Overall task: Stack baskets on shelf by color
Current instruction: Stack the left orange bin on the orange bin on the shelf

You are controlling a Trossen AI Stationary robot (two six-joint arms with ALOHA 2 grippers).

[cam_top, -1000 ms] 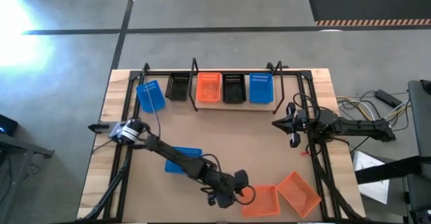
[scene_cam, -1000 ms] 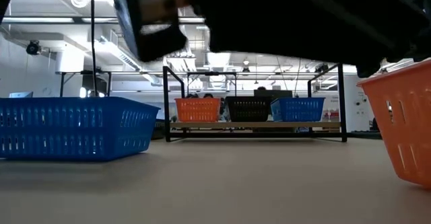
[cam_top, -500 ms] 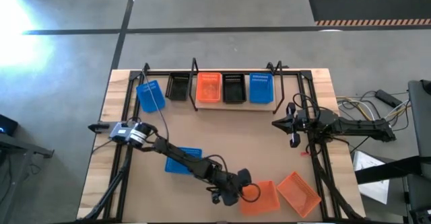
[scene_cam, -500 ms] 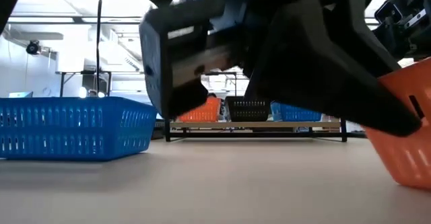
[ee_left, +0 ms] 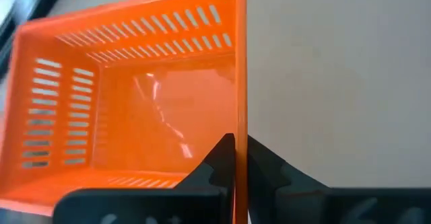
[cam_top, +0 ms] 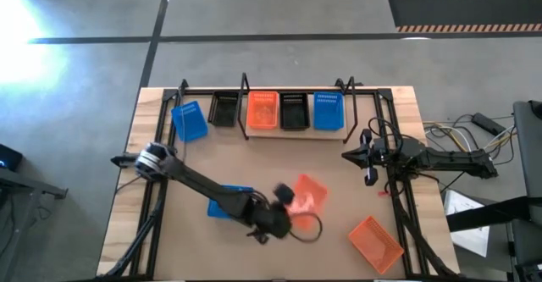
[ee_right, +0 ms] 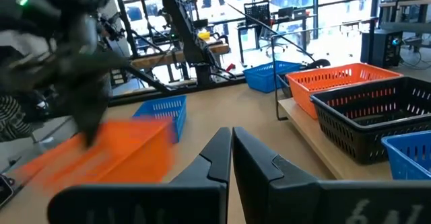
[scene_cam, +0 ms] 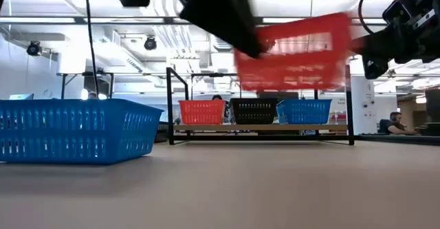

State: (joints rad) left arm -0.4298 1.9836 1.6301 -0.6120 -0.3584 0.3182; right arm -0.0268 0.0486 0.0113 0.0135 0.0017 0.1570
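While my left gripper [ee_left: 234,158] has its jaws clamped on the rim of an orange basket [cam_top: 306,195], that basket hangs clear above the surface [cam_top: 339,168], near the middle. My right gripper [cam_top: 349,155] waits by the shelf [cam_top: 292,133] with its jaws together. A second orange basket [cam_top: 374,240] sits near the front edge, well apart.
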